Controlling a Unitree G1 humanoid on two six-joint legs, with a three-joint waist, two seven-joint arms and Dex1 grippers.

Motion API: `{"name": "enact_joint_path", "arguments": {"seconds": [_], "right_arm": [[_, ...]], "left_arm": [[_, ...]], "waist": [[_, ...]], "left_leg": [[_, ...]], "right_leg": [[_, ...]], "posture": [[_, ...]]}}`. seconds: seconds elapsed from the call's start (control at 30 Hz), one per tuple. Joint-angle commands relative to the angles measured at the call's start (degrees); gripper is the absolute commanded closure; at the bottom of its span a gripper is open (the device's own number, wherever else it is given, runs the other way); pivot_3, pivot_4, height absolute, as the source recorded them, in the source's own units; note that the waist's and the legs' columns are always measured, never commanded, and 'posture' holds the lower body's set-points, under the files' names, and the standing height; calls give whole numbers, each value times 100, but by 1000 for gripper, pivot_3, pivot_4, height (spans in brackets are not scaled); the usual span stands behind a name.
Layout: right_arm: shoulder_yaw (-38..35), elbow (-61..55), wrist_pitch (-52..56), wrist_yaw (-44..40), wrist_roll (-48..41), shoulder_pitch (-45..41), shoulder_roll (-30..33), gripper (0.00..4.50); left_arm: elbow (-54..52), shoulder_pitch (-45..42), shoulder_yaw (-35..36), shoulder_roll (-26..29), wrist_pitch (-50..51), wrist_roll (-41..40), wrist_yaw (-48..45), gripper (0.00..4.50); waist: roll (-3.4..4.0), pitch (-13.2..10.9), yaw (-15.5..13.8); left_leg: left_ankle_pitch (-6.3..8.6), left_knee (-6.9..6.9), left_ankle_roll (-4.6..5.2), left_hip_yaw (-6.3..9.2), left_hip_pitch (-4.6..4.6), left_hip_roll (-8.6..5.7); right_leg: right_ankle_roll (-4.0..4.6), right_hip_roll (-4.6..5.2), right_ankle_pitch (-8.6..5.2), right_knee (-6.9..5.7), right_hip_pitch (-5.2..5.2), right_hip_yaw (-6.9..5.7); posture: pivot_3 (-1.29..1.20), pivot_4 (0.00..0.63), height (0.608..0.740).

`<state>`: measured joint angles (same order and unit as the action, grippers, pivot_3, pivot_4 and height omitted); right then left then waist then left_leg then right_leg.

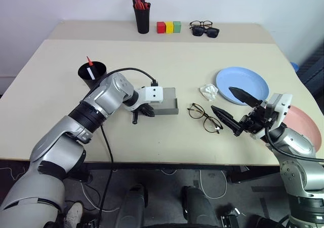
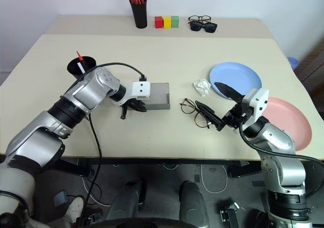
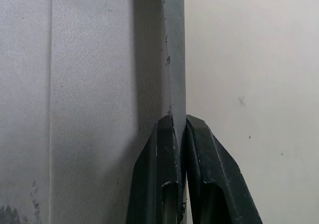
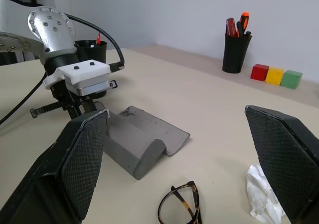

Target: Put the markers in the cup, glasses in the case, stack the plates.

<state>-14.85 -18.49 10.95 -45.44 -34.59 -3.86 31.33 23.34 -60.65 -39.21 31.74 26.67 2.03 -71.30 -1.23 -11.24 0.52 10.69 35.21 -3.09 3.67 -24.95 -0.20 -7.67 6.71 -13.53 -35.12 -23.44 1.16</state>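
Pale wall and a broad beige worktop (image 1: 167,61) set your scene, with a narrow black pen holder (image 1: 142,19), three coloured blocks (image 1: 168,27) and two spare pairs of spectacles (image 1: 204,28) along the far edge. Your markers (image 1: 89,67) already stand in the cup (image 1: 92,74) at the left, so that part looks finished. The step in hand, as you can judge it, is the glasses one: your left hand (image 1: 143,110) has its fingers (image 3: 164,184) pressed together on the edge of the flap of the grey case (image 1: 168,101), which lies in the middle of the worktop, apparently dragging it towards the glasses. Your right hand (image 1: 234,110) hovers with its fingers spread wide and nothing between them, just beside the glasses (image 1: 203,117), which lie flat on the worktop between the case and the blue plate (image 1: 243,85). A crumpled white tissue (image 1: 208,90) sits near the glasses, touching the blue plate's rim or nearly so. The pink plate (image 1: 306,127) lies apart at your right, so the stacking is not yet done. Your next move probably calls for lowering the right hand over the thin frame, pinching it gently at the bridge or a rim, and carrying it to the case's mouth once your left has let go of the case.
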Motion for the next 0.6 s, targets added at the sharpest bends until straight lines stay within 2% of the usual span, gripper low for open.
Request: {"name": "enact_joint_path", "arguments": {"seconds": [0.03, 0.37, 0.6], "right_arm": [[-145, -160, 150, 86, -15, -10, 177, 0], [-183, -78, 194, -34, 20, 187, 332, 0], [-166, -22, 91, -96, 95, 235, 300, 0]], "left_arm": [[-275, 23, 164, -220, 136, 94, -72, 4462], [-543, 1, 278, -721, 815, 230, 77, 4462], [-603, -11, 384, -839, 1233, 296, 217, 4462]], "waist": [[0, 0, -2], [0, 0, 22], [0, 0, 17]], "left_leg": [[0, 0, 0, 0, 0, 0], [-1, 3, 1, 1, 1, -1], [-1, 5, 1, 2, 4, -1]], "right_leg": [[0, 0, 0, 0, 0, 0], [-2, -1, 0, -7, 0, 1], [-3, -2, -1, -12, 1, 1]], "posture": [[0, 150, 740], [0, 150, 740], [0, 150, 740]]}}
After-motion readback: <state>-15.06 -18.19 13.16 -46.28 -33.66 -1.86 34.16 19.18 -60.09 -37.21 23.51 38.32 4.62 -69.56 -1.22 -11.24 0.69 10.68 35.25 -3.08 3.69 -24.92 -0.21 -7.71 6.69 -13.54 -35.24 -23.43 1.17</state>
